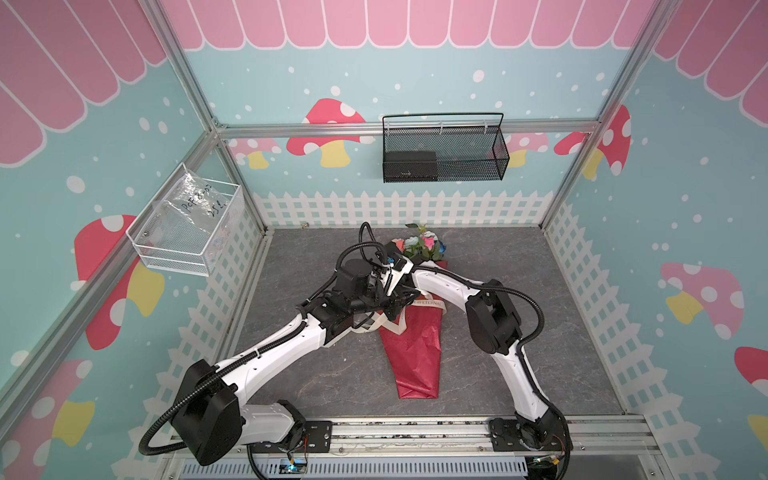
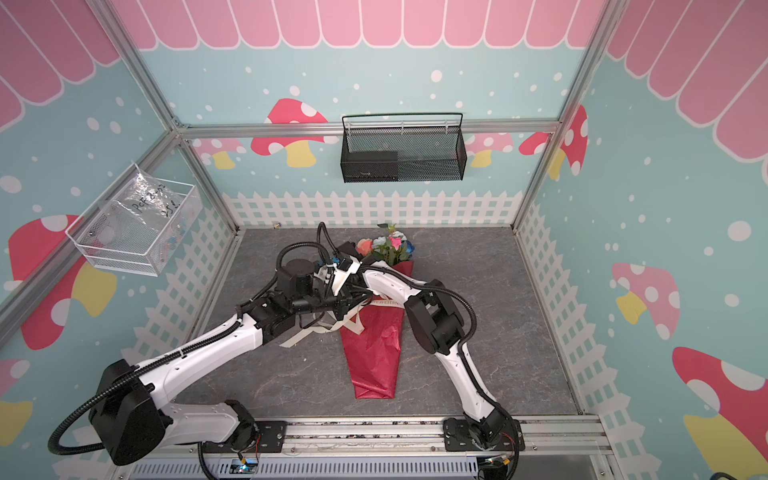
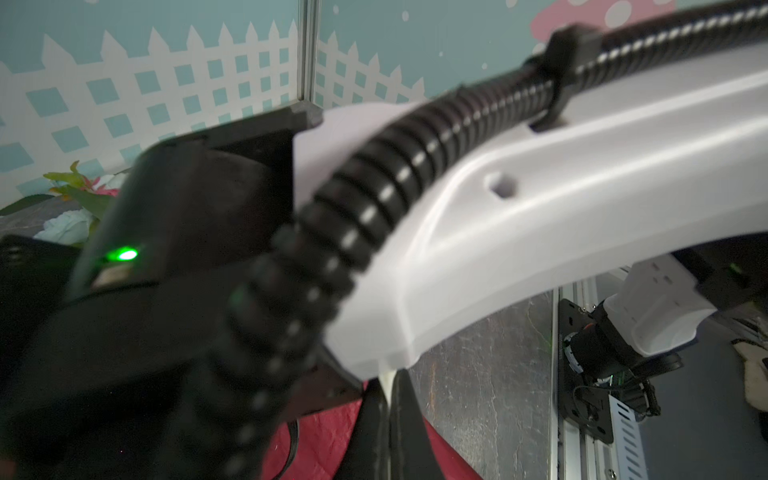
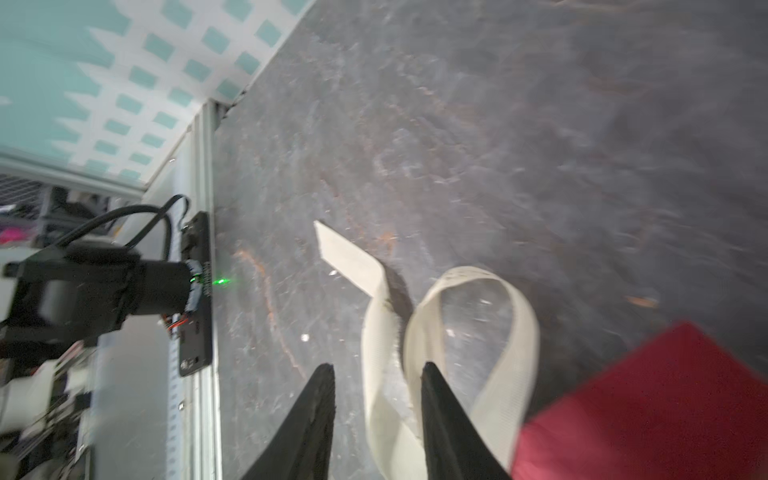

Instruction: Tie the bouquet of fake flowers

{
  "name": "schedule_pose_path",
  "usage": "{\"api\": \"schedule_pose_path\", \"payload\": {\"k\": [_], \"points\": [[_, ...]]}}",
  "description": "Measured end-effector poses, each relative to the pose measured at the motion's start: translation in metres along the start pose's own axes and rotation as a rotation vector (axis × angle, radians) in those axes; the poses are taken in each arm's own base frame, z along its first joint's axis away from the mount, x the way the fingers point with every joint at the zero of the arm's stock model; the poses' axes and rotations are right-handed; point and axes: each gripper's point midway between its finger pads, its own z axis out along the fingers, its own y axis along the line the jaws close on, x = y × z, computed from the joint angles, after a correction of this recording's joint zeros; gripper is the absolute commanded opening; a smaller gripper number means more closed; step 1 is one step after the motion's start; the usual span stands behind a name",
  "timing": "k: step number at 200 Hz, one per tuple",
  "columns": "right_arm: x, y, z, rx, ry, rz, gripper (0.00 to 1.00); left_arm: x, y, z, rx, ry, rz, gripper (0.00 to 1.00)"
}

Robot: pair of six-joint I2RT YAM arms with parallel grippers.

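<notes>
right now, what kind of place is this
Probably a decorated robot test booth: a metal frame carries mushroom wallpaper, the left arm and right arm are bolted to a rail, and a bouquet lies on the grey table.

The bouquet of four green-stemmed artificial flowers in a cone of shiny red wrapping paper [image 1: 415, 353] lay flat on the grey stone-patterned tabletop [image 1: 540, 332], near its middle. Its narrow folded end pointed toward the near edge, and the flower heads toward the back wall. Above the paper's wide mouth showed a salmon-orange rose [image 2: 365, 246], a pale blue-white cluster [image 2: 380, 241], a pink rose [image 2: 395, 241] and a deep blue rose [image 2: 409, 249], among green leaves. The paper was creased.
</notes>
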Motion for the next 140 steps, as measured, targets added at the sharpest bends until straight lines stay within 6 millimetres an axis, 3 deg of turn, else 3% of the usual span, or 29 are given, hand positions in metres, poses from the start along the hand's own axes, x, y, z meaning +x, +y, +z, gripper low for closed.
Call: {"api": "schedule_pose_path", "payload": {"k": [21,44,63,76,91,112,140], "points": [[-0.013,-0.037,-0.042,0.169,-0.082,0.085,0.37,-0.002,0.022,-0.006,-0.057,-0.03,-0.038,0.0],[-0.014,-0.074,-0.116,0.379,-0.219,0.209,0.38,-0.002,0.039,-0.011,-0.103,-0.048,-0.08,0.0],[-0.004,-0.088,-0.172,0.518,-0.334,0.292,0.38,-0.006,0.044,-0.013,-0.116,-0.073,-0.098,0.0],[0.008,-0.087,-0.197,0.59,-0.398,0.33,0.38,-0.012,0.05,-0.016,-0.127,-0.099,-0.118,0.0],[0.023,-0.078,-0.211,0.637,-0.454,0.351,0.38,-0.016,0.064,-0.019,-0.155,-0.131,-0.158,0.0],[0.042,-0.06,-0.216,0.663,-0.497,0.338,0.38,-0.016,0.095,-0.023,-0.21,-0.164,-0.244,0.0],[0.043,-0.016,-0.195,0.684,-0.486,0.191,0.32,0.0,0.139,-0.025,-0.278,-0.174,-0.386,0.0]]}}
